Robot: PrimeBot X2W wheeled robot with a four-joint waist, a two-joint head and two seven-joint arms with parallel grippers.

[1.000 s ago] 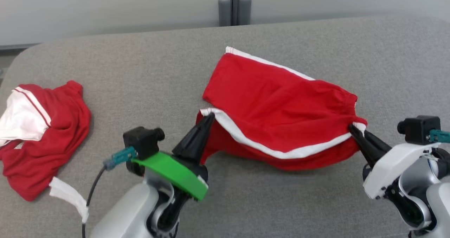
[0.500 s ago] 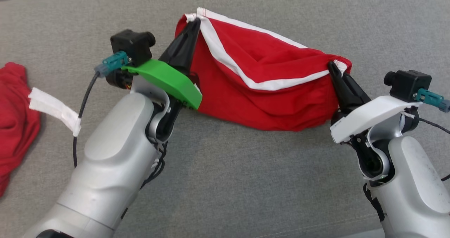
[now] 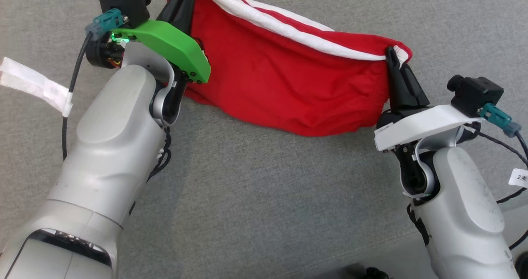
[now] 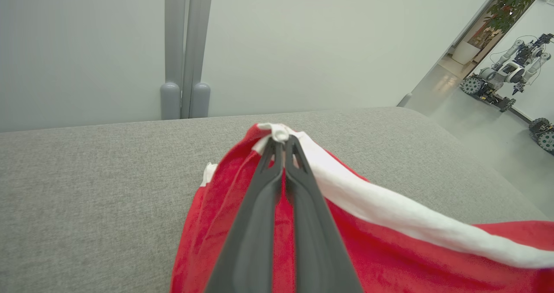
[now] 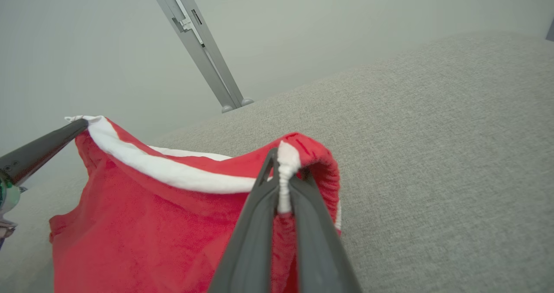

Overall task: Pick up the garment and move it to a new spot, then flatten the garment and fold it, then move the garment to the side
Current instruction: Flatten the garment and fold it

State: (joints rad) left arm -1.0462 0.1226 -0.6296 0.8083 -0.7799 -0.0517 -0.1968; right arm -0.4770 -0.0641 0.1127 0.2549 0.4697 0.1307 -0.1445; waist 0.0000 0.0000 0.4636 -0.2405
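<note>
- Bench (image 3: 268, 196): grey cloth top, with open space in front of the robot. There looks to be room to set the load down flat.
- Garment (image 3: 288, 81): red with white trim (image 4: 389, 217). Its near edge is slung between the two arms above the bench and sags in the middle. I cannot tell whether the lower fold brushes the bench.
- Left claw (image 4: 281, 139): fingers pressed together on a bunched corner of the white trim.
- Right claw (image 5: 283, 165): fingers likewise clamped on the opposite corner, with a pinch of trim standing up between them.
- Judgement: this is the folding step.
  - Keep both claws level and move them together.
  - Draw them apart only until the trim runs straight, since each grip holds very little cloth and could slip under a hard pull.
  - Lay the held edge down along the far trimmed edge to avoid trapped folds.
</note>
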